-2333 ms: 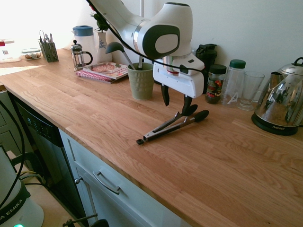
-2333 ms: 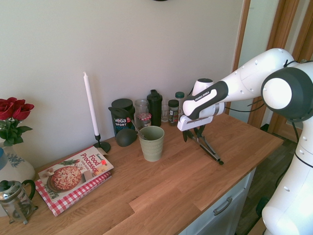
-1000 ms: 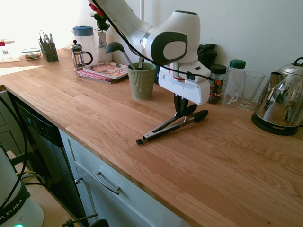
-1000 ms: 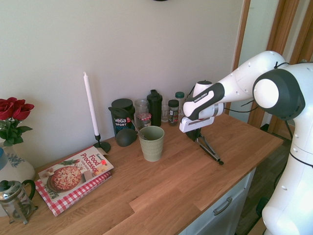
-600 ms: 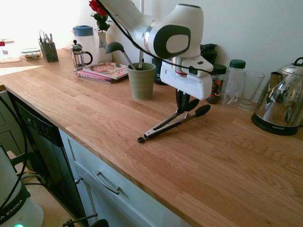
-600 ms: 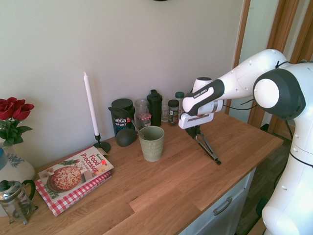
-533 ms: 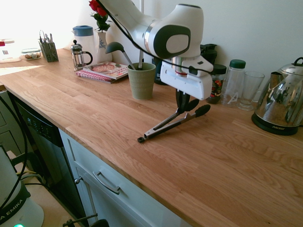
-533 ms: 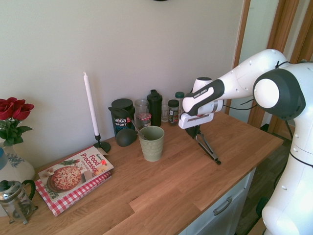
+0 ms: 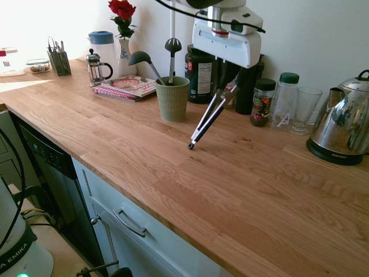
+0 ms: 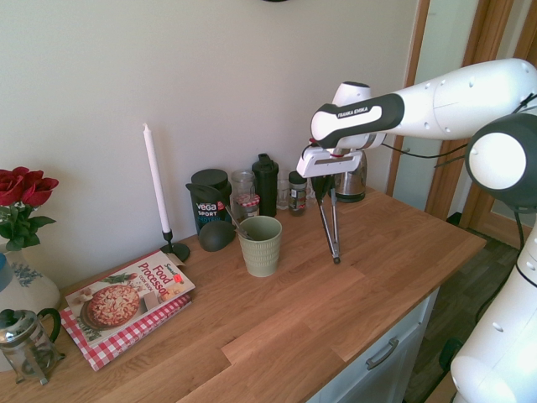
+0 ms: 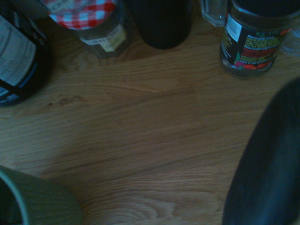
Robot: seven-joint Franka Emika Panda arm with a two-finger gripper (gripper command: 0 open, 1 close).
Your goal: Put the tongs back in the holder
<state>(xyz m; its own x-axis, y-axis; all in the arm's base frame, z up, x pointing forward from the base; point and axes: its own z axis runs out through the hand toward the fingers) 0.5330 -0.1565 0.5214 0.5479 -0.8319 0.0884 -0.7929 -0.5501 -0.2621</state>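
Lifted from lying flat to a steep slant since the earlier frame, the tongs (image 9: 203, 126) are now seen at the centre of the first exterior view, with the pull-tab end lowest, pointing down and to the left over the tabletop (image 9: 173, 196). Whether that end is quite free of the wood cannot be told. Higher up, the claw (image 9: 221, 86) has been raised too, and is clamped on the tongs near their black tips. The grasp can thus be judged done, with carrying and insertion left.

Just beyond, left of centre, the ribbed green holder (image 9: 172, 104) is left standing upright, apart from the tongs; the ladle (image 9: 140, 57) and slotted spoon (image 9: 172, 46) are held in it. More height will probably be needed for its rim to be cleared, then a move toward the left of the frame. Some swinging could be caused by the high grip, and the utensils might be knocked. Farther back, the black tub (image 9: 200, 78) and spice jar (image 9: 263, 104) are seen near the wall.
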